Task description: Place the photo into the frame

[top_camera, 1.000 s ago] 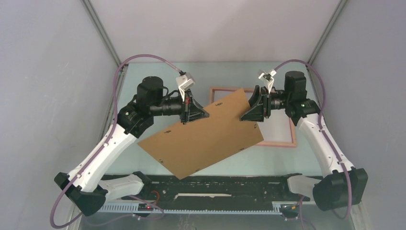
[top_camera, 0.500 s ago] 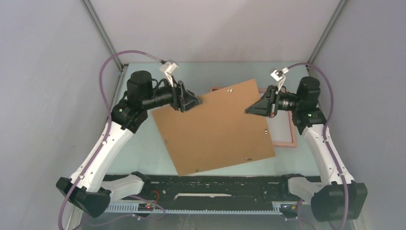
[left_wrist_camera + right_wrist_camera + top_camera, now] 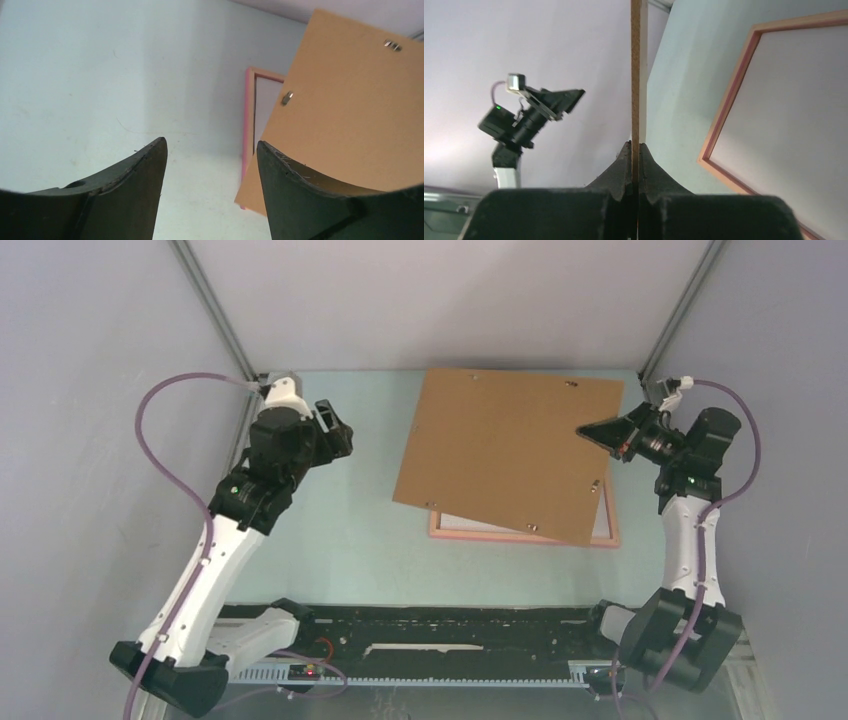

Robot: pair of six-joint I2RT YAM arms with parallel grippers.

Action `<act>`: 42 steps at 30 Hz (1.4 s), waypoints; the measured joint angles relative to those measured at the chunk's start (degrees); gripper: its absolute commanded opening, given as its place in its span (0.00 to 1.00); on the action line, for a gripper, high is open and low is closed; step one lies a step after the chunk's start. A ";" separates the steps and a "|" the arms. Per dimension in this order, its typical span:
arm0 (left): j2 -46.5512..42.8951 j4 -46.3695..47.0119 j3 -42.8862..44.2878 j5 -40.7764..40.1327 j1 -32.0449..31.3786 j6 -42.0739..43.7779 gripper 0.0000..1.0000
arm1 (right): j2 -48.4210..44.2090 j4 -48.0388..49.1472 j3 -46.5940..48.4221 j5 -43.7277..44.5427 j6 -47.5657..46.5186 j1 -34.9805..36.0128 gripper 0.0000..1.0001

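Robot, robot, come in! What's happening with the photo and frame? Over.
Left gripper open, holding nothing. Right gripper shut on brown board edge. That board hangs over frame, covering most of it. Photo not clearly in view. Over.

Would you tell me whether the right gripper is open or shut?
Shut: the right gripper pinches the cardboard sheet by its edge, fingers together.

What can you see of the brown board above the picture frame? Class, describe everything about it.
The brown board is a flat, thin rectangular sheet, plain tan, looking like cardboard or hardboard, with small metal tabs near its edges. The right gripper has its jaws shut on the board's right edge; nothing else grips it. It hangs skewed over the pink frame, hiding most of it; whether it rests on the frame cannot be told.
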 measured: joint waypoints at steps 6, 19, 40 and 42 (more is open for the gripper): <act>7.19 11.13 -9.03 9.84 -0.17 -5.60 0.71 | 2.73 7.08 0.55 -0.24 8.74 -4.48 0.00; 34.75 33.44 -14.99 22.58 -9.38 -17.27 0.60 | 7.21 -12.50 18.29 3.63 -4.92 -18.16 0.00; 51.01 31.01 -6.47 15.74 -12.09 -15.72 0.13 | 14.53 -32.54 23.96 10.58 -21.40 -15.17 0.00; 50.73 30.69 -6.60 15.76 -11.78 -14.95 0.11 | 15.98 -34.99 25.49 11.10 -24.26 -13.18 0.00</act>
